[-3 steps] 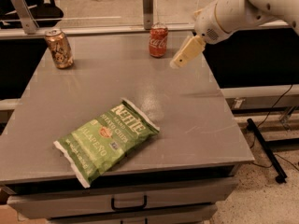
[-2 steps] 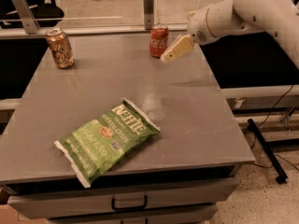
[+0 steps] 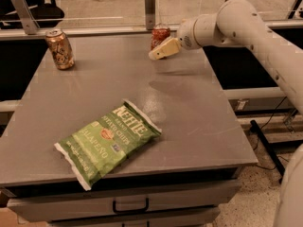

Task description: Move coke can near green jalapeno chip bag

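Observation:
The red coke can (image 3: 160, 34) stands upright at the far edge of the grey table (image 3: 203, 117), right of the middle. My gripper (image 3: 159, 52) reaches in from the right on a white arm and hangs just in front of the can, partly covering its lower part. The green jalapeno chip bag (image 3: 107, 141) lies flat near the table's front left, well apart from the can.
A gold-brown can (image 3: 59, 48) stands upright at the far left of the table. A glass partition with metal posts (image 3: 149, 6) runs along the table's back edge. A drawer with a black handle (image 3: 130, 206) sits under the front edge.
The arm has swung left and further back. The gripper has moved from right of the coke can to just in front of it. The cans and bag have not moved.

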Motion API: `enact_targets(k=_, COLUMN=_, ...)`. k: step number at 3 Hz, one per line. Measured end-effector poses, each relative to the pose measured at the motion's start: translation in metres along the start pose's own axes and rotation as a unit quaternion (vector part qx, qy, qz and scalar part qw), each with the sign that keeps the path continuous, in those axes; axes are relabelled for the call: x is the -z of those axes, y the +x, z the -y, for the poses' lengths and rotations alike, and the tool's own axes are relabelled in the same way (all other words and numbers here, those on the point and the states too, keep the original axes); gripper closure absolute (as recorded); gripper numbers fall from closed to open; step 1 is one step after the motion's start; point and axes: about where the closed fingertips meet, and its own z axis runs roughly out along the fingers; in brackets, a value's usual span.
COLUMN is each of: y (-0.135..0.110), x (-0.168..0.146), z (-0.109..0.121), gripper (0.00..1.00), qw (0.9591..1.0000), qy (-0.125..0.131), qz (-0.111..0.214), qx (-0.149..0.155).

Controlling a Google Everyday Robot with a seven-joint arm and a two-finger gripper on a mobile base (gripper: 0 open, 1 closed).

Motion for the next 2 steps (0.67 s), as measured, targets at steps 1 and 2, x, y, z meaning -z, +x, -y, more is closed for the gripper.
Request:
enact_targets(k=1, y=0.000, x=-0.017, z=0.002, gripper=0.19, qw=0.9994, qy=-0.009, qz=0.016, qx=-0.030)
enact_targets(k=2, y=-0.001, x=-0.029, z=0.004, gripper=0.41, qw=0.9983, qy=-0.011, qz=0.031, qx=-0.049)
